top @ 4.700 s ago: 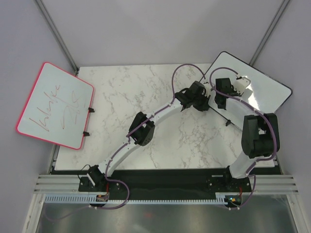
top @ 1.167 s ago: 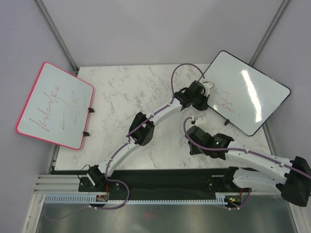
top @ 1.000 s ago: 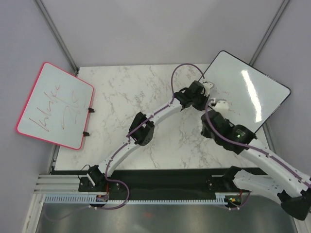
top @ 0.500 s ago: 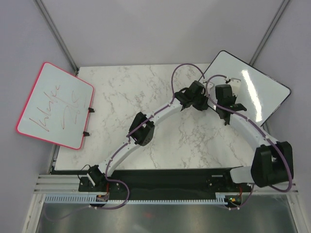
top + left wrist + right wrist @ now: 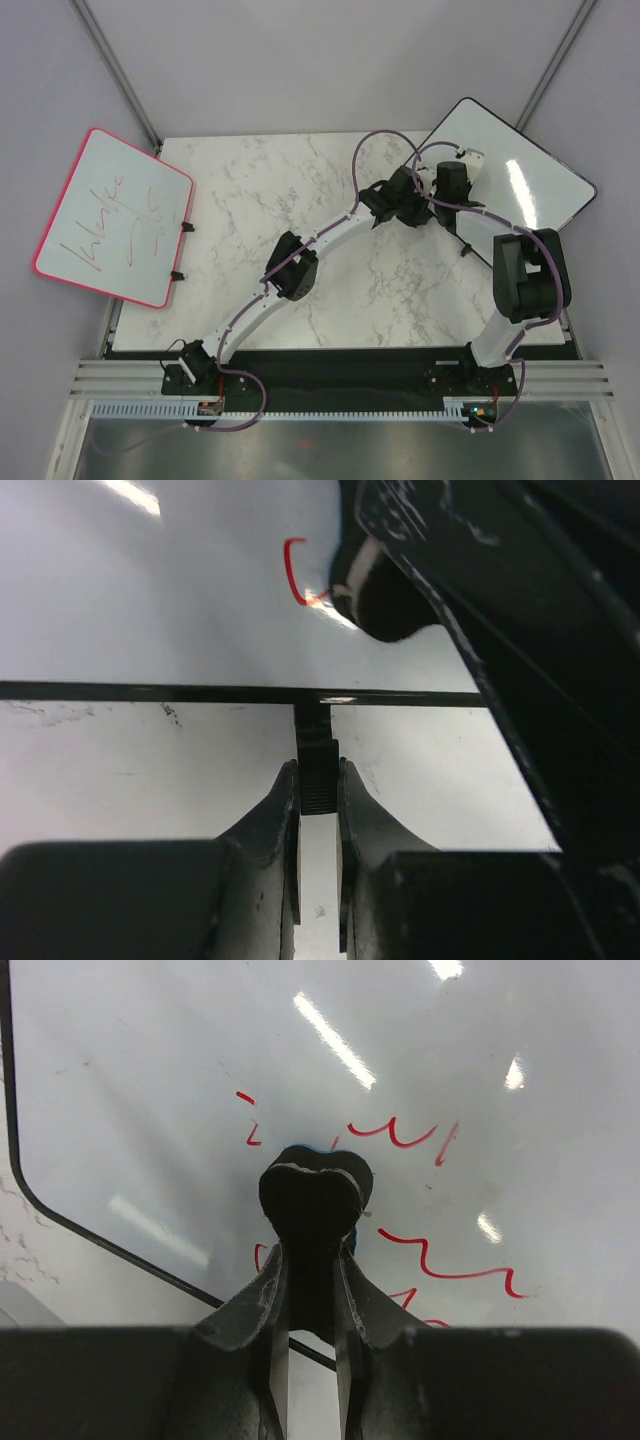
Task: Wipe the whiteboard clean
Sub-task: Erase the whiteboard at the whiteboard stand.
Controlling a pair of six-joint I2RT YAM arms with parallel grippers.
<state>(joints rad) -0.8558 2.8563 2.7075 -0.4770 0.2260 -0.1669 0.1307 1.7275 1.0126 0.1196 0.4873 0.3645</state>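
Note:
The black-framed whiteboard point(image 5: 552, 190) lies at the table's back right, overhanging the edge. My left gripper point(image 5: 424, 202) is at its left edge. In the left wrist view the left gripper point(image 5: 317, 772) is shut on a ribbed black tab point(image 5: 318, 748) that sticks out from the whiteboard's frame point(image 5: 150, 691). My right gripper point(image 5: 466, 163) hovers over the board's upper left part. In the right wrist view the right gripper point(image 5: 312, 1252) is shut on a dark eraser point(image 5: 315, 1192) pressed against the whiteboard point(image 5: 150, 1050). Red handwriting point(image 5: 445, 1262) shows around the eraser.
A pink-framed whiteboard point(image 5: 115, 215) with red scribbles lies off the table's left edge. The marble tabletop point(image 5: 260, 190) stretches between the two boards. The right arm's elbow point(image 5: 528, 275) is folded over the black-framed board's near corner.
The right arm swung from low over the table's right side up across the board, carrying the eraser to the board's upper left. The left arm kept still on the tab.

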